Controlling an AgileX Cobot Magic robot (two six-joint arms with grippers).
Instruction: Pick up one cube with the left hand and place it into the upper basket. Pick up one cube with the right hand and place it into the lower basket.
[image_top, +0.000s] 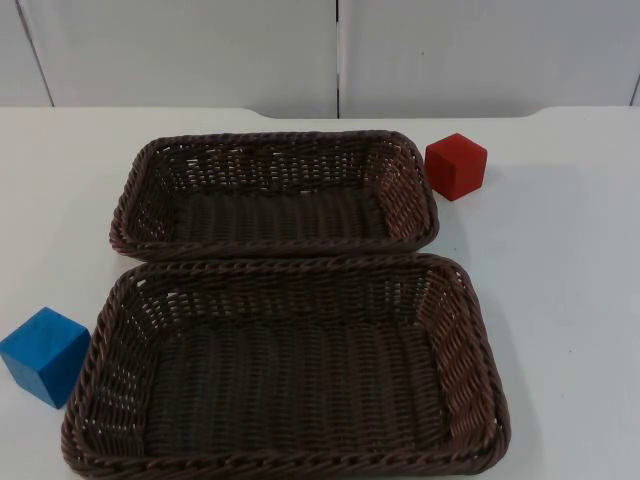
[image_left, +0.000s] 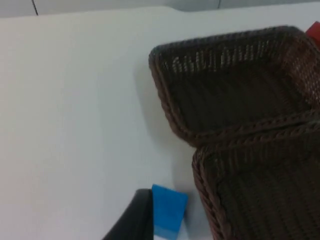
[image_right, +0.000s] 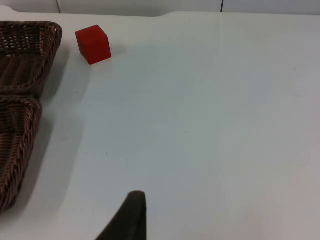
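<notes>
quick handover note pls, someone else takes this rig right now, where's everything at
Left end effector: over the table just beside the blue cube, holding nothing.
Right end effector: over bare table, well away from the red cube, holding nothing.
Blue cube sits on the table left of the lower basket. Red cube sits on the table right of the upper basket.
Done: nothing; neither basket holds a cube.
Left: left arm puts one cube into the upper basket, right arm puts one into the lower basket.
</notes>
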